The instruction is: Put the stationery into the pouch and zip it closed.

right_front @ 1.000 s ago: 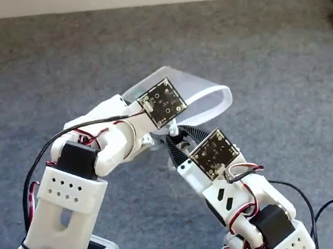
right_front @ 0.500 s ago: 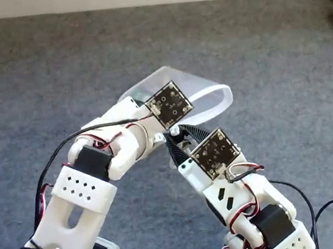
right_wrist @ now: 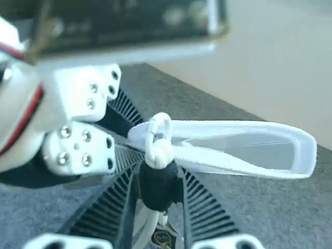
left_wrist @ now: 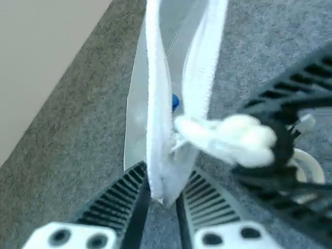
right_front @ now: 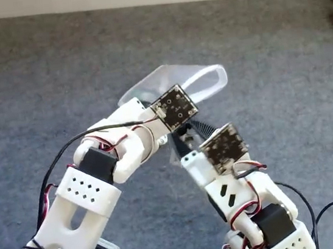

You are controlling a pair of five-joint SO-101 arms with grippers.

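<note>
My left gripper (left_wrist: 162,201), arm bent in low and reaching forward, pinches shut on the near end of the translucent white zip pouch (right_front: 200,80), whose mouth gapes over the grey carpet (right_front: 36,68). Just beside it, my right gripper (right_wrist: 158,188) clamps the black-and-white zipper pull (right_wrist: 158,158).

The translucent white pouch (right_front: 189,84) is held up on edge, zip mouth gaping open. A small blue thing (left_wrist: 175,101), perhaps stationery, lies inside.
</note>
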